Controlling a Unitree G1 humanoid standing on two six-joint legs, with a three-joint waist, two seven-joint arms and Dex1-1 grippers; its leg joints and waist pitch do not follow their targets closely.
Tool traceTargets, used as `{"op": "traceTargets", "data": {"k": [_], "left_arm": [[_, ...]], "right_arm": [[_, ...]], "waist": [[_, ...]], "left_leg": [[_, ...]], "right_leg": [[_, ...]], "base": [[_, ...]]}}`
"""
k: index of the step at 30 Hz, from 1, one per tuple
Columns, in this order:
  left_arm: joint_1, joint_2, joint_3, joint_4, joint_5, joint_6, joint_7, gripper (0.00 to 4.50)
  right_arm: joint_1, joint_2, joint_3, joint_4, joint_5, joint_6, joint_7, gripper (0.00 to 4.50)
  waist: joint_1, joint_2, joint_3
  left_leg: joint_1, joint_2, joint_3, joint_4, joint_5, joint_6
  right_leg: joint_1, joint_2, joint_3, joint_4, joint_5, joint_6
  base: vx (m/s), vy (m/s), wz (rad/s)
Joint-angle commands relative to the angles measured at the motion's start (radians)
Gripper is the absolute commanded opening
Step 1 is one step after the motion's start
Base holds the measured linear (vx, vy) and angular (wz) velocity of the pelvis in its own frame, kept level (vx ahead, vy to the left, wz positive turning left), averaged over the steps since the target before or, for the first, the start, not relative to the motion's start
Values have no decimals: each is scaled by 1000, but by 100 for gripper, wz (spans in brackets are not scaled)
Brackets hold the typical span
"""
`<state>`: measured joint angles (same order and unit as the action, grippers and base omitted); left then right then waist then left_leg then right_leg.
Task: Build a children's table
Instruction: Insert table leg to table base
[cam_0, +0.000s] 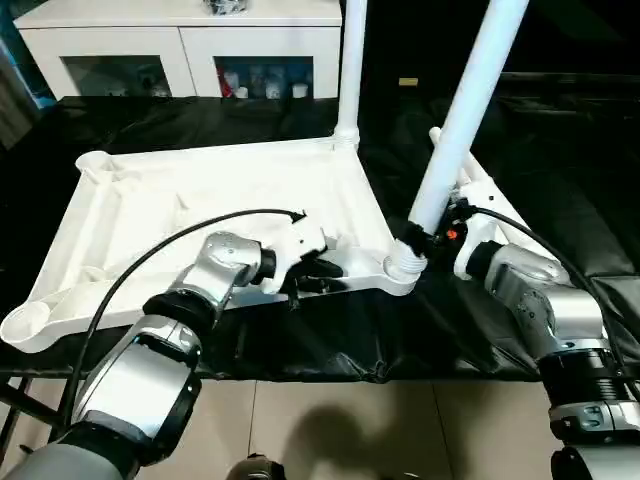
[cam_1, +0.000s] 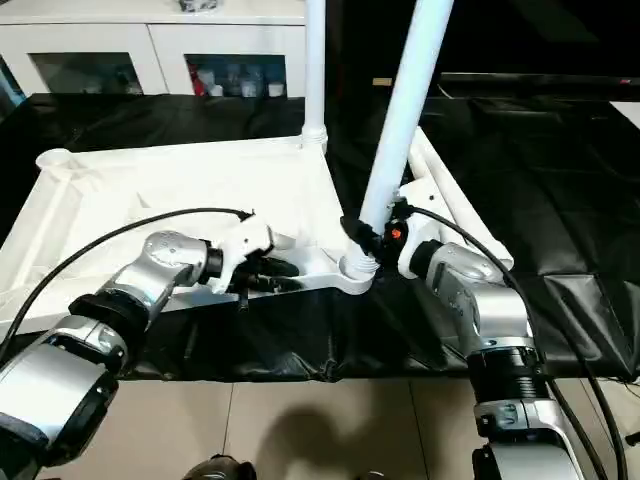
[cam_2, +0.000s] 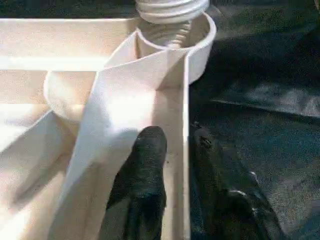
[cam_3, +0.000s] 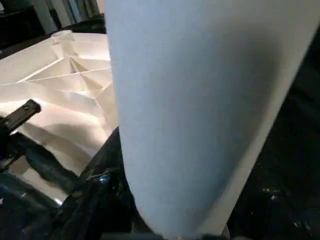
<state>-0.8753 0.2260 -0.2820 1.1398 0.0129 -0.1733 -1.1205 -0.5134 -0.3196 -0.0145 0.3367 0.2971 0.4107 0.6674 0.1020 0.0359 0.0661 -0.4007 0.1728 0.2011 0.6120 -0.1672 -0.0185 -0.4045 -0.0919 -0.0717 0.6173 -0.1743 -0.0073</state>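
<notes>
- One white table top (cam_0: 200, 210), lying upside down on black sheet (cam_0: 560, 200).
- Two legs standing in corner sockets: far one (cam_0: 350, 60), near one (cam_0: 465, 120).
- Two more legs (cam_1: 450, 200) lying beside the top, partly hidden.
- Two empty corner sockets: (cam_0: 92, 163) and (cam_0: 25, 325).
- Two grippers: left gripper (cam_0: 315, 275), right gripper (cam_0: 425, 240).
- One white cabinet (cam_0: 180, 40) behind.

White table top (cam_0: 210, 215) lies underside-up, 2 legs (cam_0: 470, 110) standing in corner sockets.
</notes>
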Motion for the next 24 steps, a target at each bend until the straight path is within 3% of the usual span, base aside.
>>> {"op": "traceTargets", "data": {"k": [1, 10, 24], "left_arm": [[-22, 1, 11, 12, -7, -3, -14, 80], [-17, 4, 9, 31, 22, -16, -32, 1], [-8, 20, -38, 31, 80, -30, -64, 0]], "right_arm": [[-26, -6, 12, 7, -13, -5, 19, 193], [-45, -12, 32, 44, -25, -10, 48, 193], [-83, -25, 66, 153, -51, -4, 115, 193]], "waist": [[4, -14, -89], [8, -14, -89], [4, -16, -88]], "left_leg": [[30, 57, -27, -67, -177, 43], [30, 59, -28, -68, -174, 45], [30, 60, -27, -69, -183, 40]], "right_leg": [[53, -73, 43, -65, -136, -267], [52, -74, 44, -65, -134, -265], [52, -74, 44, -66, -146, -266]], "base": [[0, 0, 0], [0, 0, 0], [0, 0, 0]]}}
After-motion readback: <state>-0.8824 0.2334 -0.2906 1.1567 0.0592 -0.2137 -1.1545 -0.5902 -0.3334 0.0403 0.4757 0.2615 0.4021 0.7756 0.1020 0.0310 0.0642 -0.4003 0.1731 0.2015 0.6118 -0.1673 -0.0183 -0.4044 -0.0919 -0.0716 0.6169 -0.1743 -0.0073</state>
